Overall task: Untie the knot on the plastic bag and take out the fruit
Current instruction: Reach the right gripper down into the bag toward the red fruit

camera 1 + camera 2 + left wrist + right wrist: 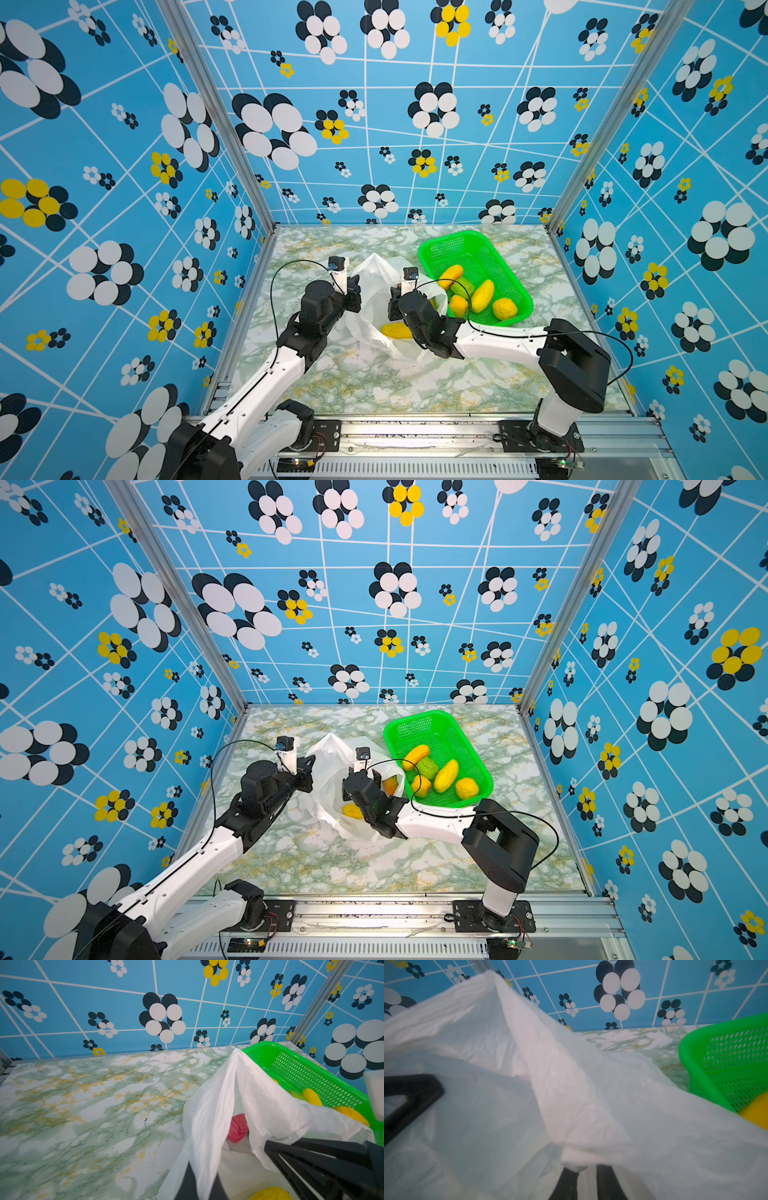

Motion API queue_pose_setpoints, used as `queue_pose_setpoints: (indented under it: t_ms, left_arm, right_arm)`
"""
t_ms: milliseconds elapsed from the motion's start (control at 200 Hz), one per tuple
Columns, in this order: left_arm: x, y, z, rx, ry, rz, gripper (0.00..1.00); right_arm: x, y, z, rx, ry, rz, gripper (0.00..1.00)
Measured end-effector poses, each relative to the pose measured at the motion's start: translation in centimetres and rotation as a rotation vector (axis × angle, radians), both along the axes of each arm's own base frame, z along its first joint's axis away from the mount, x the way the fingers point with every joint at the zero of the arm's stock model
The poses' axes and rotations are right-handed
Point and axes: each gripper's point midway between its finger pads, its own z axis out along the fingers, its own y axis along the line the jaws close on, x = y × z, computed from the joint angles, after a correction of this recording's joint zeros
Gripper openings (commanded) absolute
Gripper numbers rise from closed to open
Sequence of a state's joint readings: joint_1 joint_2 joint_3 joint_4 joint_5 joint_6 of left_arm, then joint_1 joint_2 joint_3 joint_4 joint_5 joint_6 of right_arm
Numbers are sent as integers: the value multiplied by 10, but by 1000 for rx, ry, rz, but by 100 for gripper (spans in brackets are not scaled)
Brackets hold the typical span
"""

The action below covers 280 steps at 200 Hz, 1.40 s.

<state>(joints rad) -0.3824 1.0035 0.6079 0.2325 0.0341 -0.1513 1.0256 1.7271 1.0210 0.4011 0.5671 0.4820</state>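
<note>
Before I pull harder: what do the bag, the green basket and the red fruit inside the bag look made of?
plastic bag: thin translucent white film, soft sheen, finely crinkled, draping in folds.
green basket: rigid moulded plastic, glossy rim, walls perforated in neat rows.
red fruit: matte, wrinkled skin; probably soft foam or rubber, but the look leaves that open.

In the right wrist view the plastic bag (529,1084) drapes over the tips of the right gripper (586,1169), so whether they pinch film, fruit or nothing cannot be told — and in both top views that arm's own wrist covers them. A pinkish-red fruit (238,1128) sits half behind a fold; a yellow fruit (270,1194) and the green basket (716,1076) are cut off at picture edges.
</note>
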Motion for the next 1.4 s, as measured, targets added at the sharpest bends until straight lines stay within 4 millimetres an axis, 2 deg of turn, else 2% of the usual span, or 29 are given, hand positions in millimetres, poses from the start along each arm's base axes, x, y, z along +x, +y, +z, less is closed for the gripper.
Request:
queue_pose_setpoints:
  t_ms: [60,110,155,230,335,515,595,685,800,1030,1105,1214,1279,1399]
  left_arm:
    - [-1,-6,6,5,-27,-28,0]
    - [-1,-11,13,5,-56,-50,0]
    - [-2,-16,20,8,-88,-70,0]
    - [-5,-23,28,16,-129,-103,0]
    - [-10,-34,36,24,-173,-148,0]
    - [-13,-40,34,43,-195,-169,0]
    - [-10,-41,26,59,-178,-162,0]
    - [-5,-42,13,79,-148,-160,0]
    - [-1,-44,-3,97,-105,-162,0]
    - [0,-45,-11,109,-77,-165,0]
    - [-1,-45,-11,109,-78,-165,0]
    - [-1,-45,-10,108,-79,-165,0]
    - [-2,-44,-8,107,-84,-165,0]
    - [-3,-44,-4,102,-95,-164,0]
  right_arm:
    - [-3,-2,-8,-14,8,4,29]
    - [-4,-4,-12,-16,15,-5,44]
    - [-3,-6,-14,-24,14,-18,53]
    - [2,-10,-19,-40,9,-55,62]
    - [15,-13,-40,-73,34,-111,70]
    - [48,-29,-78,-121,87,-213,86]
    - [60,-38,-88,-131,98,-249,86]
    - [70,-44,-92,-143,98,-279,70]
    - [81,-44,-89,-126,87,-309,61]
    - [100,-40,-85,-122,73,-341,59]
    - [107,-36,-84,-123,72,-348,62]
    - [111,-35,-85,-144,82,-356,77]
    - [113,-35,-84,-152,91,-363,83]
    - [122,-31,-86,-141,119,-360,87]
